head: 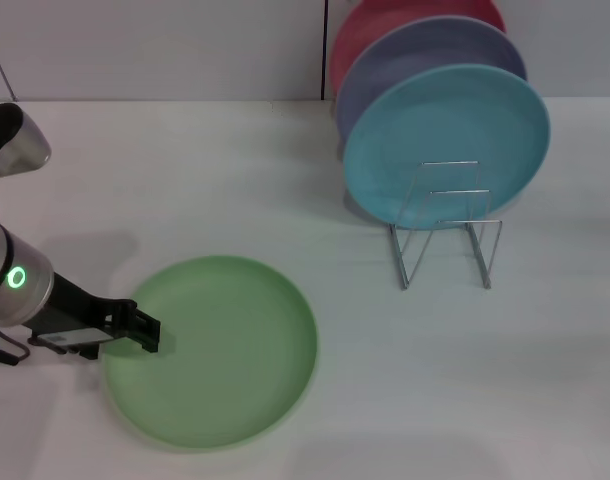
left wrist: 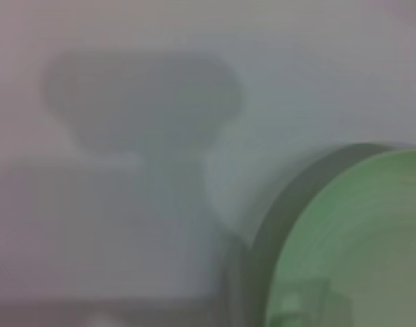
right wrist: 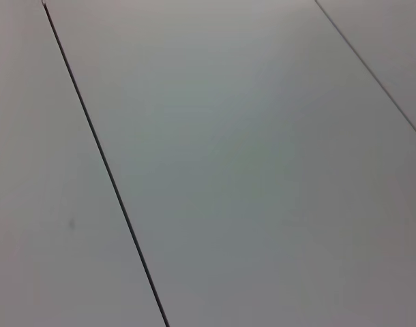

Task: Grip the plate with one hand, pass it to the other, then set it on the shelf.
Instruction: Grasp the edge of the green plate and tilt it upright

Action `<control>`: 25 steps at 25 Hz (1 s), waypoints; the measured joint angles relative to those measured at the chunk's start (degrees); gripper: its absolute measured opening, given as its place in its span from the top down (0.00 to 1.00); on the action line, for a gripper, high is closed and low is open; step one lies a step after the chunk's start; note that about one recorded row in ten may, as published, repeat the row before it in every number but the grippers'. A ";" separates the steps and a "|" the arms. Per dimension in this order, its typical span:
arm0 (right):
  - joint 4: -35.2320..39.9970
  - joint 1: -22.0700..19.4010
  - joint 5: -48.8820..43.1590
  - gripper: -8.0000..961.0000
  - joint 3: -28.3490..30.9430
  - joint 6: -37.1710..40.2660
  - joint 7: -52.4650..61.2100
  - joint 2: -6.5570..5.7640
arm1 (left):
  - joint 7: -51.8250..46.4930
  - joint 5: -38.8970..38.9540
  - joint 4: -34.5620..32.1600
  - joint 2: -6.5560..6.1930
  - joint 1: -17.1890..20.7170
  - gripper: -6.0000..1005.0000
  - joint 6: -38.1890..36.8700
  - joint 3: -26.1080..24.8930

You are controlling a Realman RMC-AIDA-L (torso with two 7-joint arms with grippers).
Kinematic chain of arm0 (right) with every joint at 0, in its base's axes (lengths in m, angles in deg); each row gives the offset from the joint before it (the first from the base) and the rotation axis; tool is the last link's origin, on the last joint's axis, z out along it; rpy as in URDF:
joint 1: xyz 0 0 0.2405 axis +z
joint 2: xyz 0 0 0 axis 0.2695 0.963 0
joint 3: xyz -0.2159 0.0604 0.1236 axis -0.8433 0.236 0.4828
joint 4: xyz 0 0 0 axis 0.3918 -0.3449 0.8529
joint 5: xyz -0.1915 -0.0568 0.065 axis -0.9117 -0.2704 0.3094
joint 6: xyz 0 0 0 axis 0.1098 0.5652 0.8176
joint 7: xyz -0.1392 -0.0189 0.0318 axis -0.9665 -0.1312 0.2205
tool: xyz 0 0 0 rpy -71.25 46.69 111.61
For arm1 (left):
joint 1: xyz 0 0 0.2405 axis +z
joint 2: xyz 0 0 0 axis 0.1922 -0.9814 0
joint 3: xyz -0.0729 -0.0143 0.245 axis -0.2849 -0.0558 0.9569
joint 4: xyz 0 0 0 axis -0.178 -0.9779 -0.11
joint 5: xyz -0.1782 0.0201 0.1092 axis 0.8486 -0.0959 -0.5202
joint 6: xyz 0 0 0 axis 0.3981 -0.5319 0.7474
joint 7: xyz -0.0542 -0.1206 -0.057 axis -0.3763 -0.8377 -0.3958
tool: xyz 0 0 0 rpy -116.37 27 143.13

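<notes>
the light green plate (head: pixel 213 350) lies flat on the white table (head: pixel 185 170). the left gripper (head: pixel 150 331) sits at its near-left rim; whether it is clamped cannot be told. handover and racking on the wire shelf (head: pixel 447 235) remain. right gripper unseen.

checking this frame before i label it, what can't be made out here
- Left gripper, head view: it sits at the green plate's left rim; whether the fingers clamp the rim can't be told.
- Left wrist view: blurred, showing only the plate's edge and a shadow.
- Right gripper: in no view; the right wrist view shows only bare panels.
- Red plate, head view: mostly hidden by the lavender plate and turquoise plate on the wire rack.
</notes>
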 joint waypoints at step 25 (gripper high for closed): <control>-0.85 0.14 -0.01 0.26 0.08 0.13 0.64 -0.13 | 0.23 -1.77 1.06 -0.10 0.42 0.45 -1.12 1.99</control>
